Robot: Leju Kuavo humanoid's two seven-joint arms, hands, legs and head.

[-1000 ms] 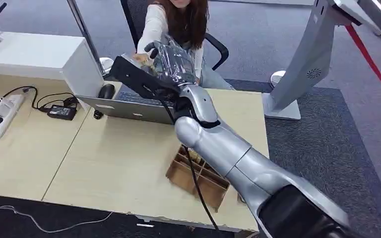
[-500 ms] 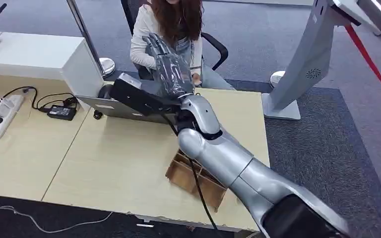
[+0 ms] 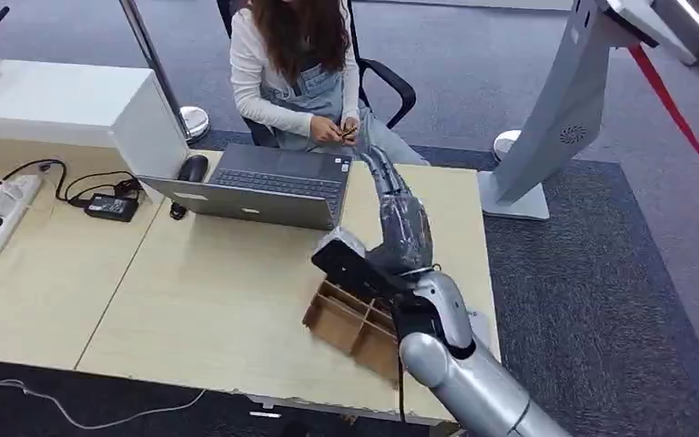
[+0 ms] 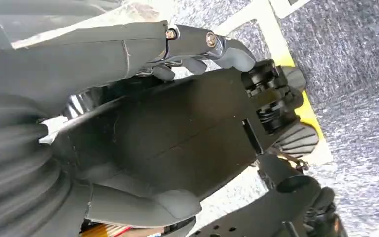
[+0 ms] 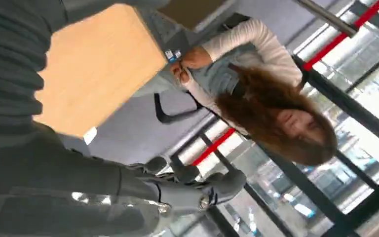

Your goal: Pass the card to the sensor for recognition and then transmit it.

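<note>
The card (image 3: 349,131) is a small dark and yellowish piece held in both hands of the person seated behind the desk; in the right wrist view the card (image 5: 171,54) sits at their fingertips. My right hand (image 3: 399,217) hovers over the right part of the desk with fingers stretched toward the person and nothing in it; its fingers (image 5: 197,183) are close together. My left hand (image 4: 128,123) holds nothing, thumb and fingers apart. The grey sensor stand (image 3: 564,118) rises from the floor to the right of the desk.
An open laptop (image 3: 268,187) and a mouse (image 3: 194,167) lie at the desk's far side. A brown divided box (image 3: 350,320) sits under my right forearm. A power strip (image 3: 5,205), an adapter (image 3: 112,207) and cables lie at the left, by a white cabinet (image 3: 73,100).
My right arm has drawn back from the person toward me and lowered over the desk. The card has passed to the person, who has leaned back holding it.
</note>
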